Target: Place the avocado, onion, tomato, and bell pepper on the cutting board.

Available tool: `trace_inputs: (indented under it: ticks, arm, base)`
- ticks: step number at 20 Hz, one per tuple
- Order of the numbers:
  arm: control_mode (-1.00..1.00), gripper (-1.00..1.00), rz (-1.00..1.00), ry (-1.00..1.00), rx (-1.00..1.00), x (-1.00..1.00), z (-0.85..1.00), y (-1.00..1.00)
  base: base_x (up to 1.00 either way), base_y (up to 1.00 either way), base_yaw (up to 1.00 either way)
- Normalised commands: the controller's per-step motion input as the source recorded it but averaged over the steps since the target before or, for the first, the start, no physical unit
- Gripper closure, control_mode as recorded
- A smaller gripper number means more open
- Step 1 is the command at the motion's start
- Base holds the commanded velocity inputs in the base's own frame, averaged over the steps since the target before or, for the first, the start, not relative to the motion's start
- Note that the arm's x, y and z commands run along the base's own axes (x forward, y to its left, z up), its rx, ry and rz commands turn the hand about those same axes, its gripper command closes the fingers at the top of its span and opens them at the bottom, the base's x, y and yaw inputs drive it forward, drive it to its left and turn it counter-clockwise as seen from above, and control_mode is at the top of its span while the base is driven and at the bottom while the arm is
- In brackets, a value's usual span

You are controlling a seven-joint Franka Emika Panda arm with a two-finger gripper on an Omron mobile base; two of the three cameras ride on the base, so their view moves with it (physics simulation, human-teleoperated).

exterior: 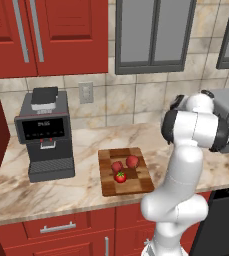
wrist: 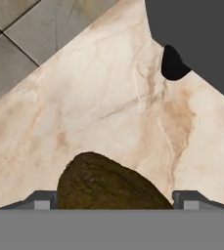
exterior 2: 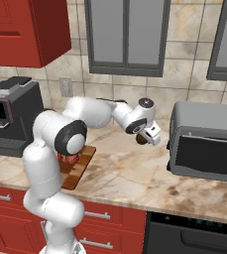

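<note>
The gripper [exterior 2: 145, 138] hangs above the marble counter [exterior 2: 135, 173], near the left side of the grey toaster oven [exterior 2: 206, 144], and it is pinching the avocado [wrist: 106, 185]: in the hand view the dark olive fruit sits between the two fingertips [wrist: 45, 200], with its long axis running across from one finger to the other. In the right base view it shows as a small dark lump under the hand. The cutting board [exterior: 124, 171] lies well apart from the hand, toward the coffee machine [exterior: 44, 135], so I judge the coming move must carry the avocado back along the counter, away from the toaster oven. On the board there is already the tomato [exterior: 120, 177] with its green top, and just behind it two plain reddish round items [exterior: 132, 161], which of them is the onion or the bell pepper I cannot tell. The near right part of the board looks free, so it seems a good place for setting the avocado down.
</note>
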Motion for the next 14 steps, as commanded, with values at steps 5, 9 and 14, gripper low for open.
trace_inputs:
  ticks: [5, 9, 14]
  arm:
    - [-1.0, 1.0, 0.0, 0.0, 0.0, -0.47, 0.63, 0.65]
    - [-1.0, 1.0, 0.0, 0.0, 0.0, -0.7, 0.56, 0.53]
    - [-1.0, 1.0, 0.0, -0.01, 0.0, -0.82, 0.51, 0.48]
  base:
    - [0.0, 0.0, 0.0]
    - [0.0, 0.0, 0.0]
    - [0.0, 0.0, 0.0]
